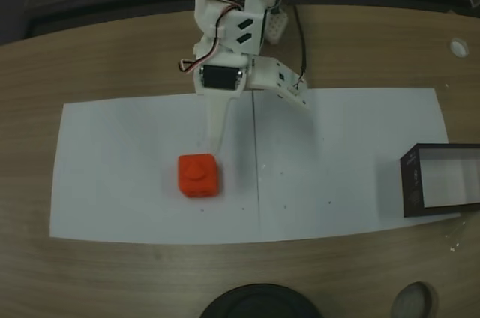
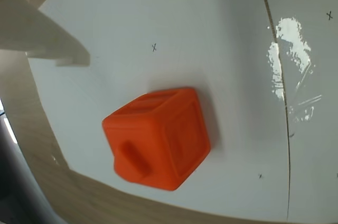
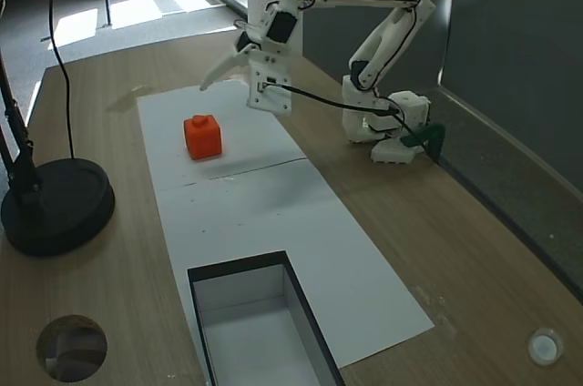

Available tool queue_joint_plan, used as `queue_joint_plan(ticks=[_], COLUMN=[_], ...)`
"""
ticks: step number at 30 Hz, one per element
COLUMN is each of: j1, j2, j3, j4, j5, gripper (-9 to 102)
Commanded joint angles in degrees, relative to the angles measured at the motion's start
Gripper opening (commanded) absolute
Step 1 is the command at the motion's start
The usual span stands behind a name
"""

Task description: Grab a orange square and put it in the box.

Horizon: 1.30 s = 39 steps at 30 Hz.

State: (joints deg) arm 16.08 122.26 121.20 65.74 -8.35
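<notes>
Orange and bright, the orange square [image 1: 199, 175] sits alone on the white paper [image 1: 135, 183], knob up, on the left side in a fixed view. Nothing holds it. The gripper [image 1: 251, 123] hangs above and just behind it with its fingers spread apart. Far off at the right edge waits the box [image 1: 442, 180], with nothing inside. I think grabbing, carrying and dropping are all left to do.
</notes>
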Motion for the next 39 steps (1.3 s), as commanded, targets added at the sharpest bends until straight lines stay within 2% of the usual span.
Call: queue_joint_plan(ticks=[1, 6, 12, 27, 33, 39], j1=[-0.09, 1.05, 1.85, 1.67, 0.44, -2.72], j2=[-12.83, -25.14, -31.38, -39.64, -40.34, -39.20], j3=[-11.07, -20.57, -27.77, -32.17, -36.30, -40.52], j4=[1.85, 5.01, 5.27, 3.60, 3.69, 4.48], j5=[0.53, 0.53, 0.18, 0.00, 0.26, 0.18], gripper=[34, 34, 34, 33, 8, 7])
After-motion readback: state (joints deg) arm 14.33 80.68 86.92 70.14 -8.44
